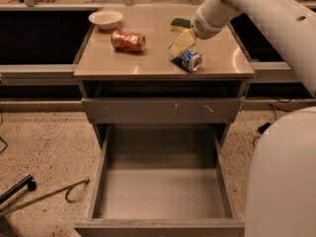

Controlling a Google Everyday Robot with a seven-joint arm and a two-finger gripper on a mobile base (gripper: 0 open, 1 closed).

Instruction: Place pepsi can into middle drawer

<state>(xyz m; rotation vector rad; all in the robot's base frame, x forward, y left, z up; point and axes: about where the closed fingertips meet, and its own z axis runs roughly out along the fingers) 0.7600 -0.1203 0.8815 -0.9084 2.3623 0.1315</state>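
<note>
Roughly at the upper centre of the camera view, a tan cabinet top (148,63) carries four things. The pepsi can (190,61) lies on its side right of the top's middle, one silver end turned toward the lower right of the frame. The gripper (176,50), pale yellow, sits against the can's upper-left end and touches it or nearly does; whether its jaws are apart, together or clamped on the can cannot be told from this angle. From the gripper a thick white arm (247,6) runs up and out toward the upper right corner. An orange-red can (128,40) lies on its side left of the pepsi can, well apart from it. A white bowl (105,19) stands at the top's far-left corner, and a green and yellow sponge (179,22) lies just above the gripper in the frame. Below the top comes a dark open slot, then a closed grey drawer front (163,110) with small white scratches. Under that, the middle drawer (158,194) is pulled far out toward the bottom edge, its smooth grey floor and low side walls showing. The robot's white body (286,177) fills the lower right. A speckled floor (44,152) spreads at left, with dark rods (39,196) lying at lower left.
</note>
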